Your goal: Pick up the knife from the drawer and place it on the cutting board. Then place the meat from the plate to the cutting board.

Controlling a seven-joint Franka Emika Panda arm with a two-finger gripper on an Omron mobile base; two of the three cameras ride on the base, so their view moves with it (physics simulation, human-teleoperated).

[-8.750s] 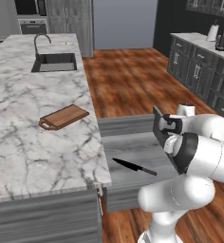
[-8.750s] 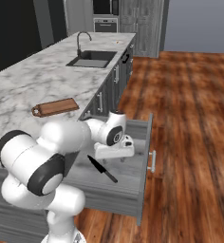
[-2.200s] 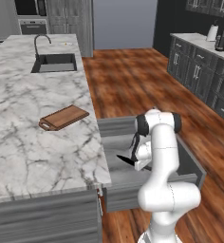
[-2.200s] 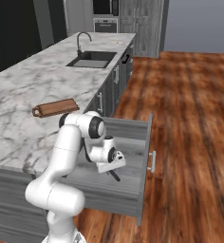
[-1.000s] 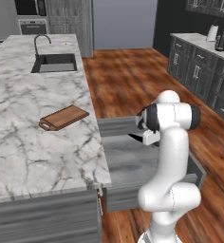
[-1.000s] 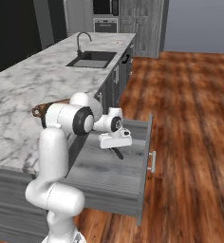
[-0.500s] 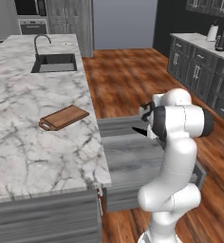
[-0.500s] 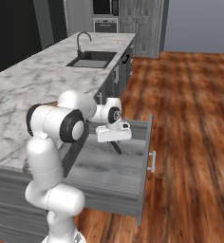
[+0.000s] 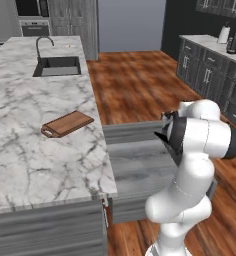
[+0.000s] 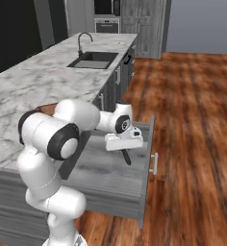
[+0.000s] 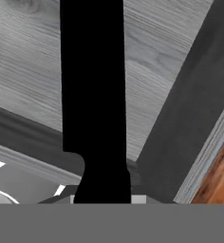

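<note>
The gripper [image 10: 124, 147] grips the knife [image 10: 126, 155] by the handle end, w/ the dark blade roughly level out over the open drawer [image 10: 106, 168]; in the hand view the knife [image 11: 92, 90] runs straight up from the fingers, drawer floor [image 11: 33, 57] behind it, so it looks clear of the bottom. The cutting board [image 9: 67, 123] lies on the marble counter [image 9: 35, 150], well apart from the drawer, up and to the left of it in the left base view, handle tab at the left end. Step in hand, as I judge it: carry the knife from drawer to board. To do it well: lift more first so the blade tip clears the drawer's front wall and the counter edge, then swing across. Keep the wrist steady, since a long thin blade held at one end can pivot in the grip. Over the board, keep the blade roughly level and line it along the board's long side, b/c the two look about the same length and a crooked drop would leave it hanging off. Go low before letting go; a release from height risks a bounce off the wood. I can't pick out plate or meat here; that part comes after.
</note>
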